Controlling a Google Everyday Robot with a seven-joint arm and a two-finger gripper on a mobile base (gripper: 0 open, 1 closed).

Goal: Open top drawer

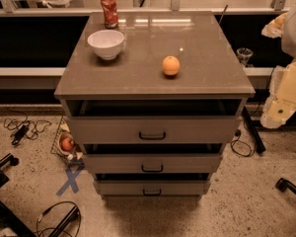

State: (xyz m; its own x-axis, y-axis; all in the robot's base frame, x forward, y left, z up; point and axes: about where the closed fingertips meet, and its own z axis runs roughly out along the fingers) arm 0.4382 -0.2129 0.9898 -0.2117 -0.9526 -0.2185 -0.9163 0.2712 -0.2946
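The cabinet [138,73] stands in the middle of the camera view, seen from above and in front. The top drawer [187,131] has the tallest, widest grey-beige front of the three, with a small dark bar handle [152,136] at its centre. A dark gap [153,107] shows between its front and the cabinet top. Two shorter drawer fronts [187,163] [182,187] sit below it. My pale right gripper shows at the right edge, off to the right of the cabinet and apart from it.
On the cabinet top stand a white bowl [106,43], a red can [109,11] and an orange [170,65]. On the floor lie cables [19,130], a wire basket with an apple [66,143], a blue tape cross [70,179] and chair legs [288,186].
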